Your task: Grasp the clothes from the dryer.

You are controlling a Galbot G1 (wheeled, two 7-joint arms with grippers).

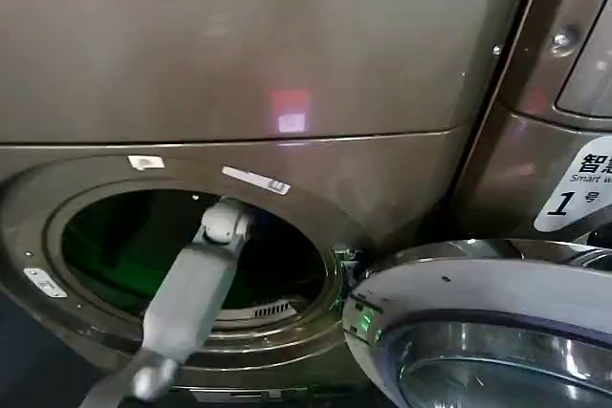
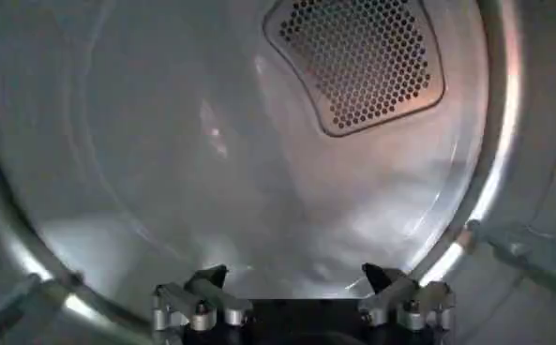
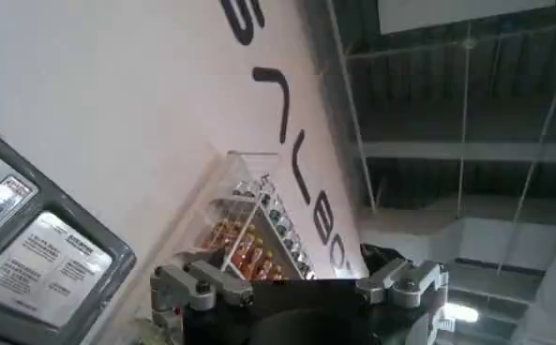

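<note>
My left arm (image 1: pixel 191 303) reaches through the dryer (image 1: pixel 239 64) porthole, and my left gripper (image 2: pixel 301 281) hangs inside the drum (image 2: pixel 165 169) with its fingers spread wide, nothing between them. The drum's metal wall curves bare around it; a perforated vent (image 2: pixel 362 61) sits on the far wall. The door (image 1: pixel 488 332) hangs open at near right.

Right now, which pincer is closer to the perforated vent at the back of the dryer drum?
Left. The left pincer is open inside the dryer drum, facing the perforated vent. The right pincer is open and points up at a wall and ceiling, away from the drum.
</note>
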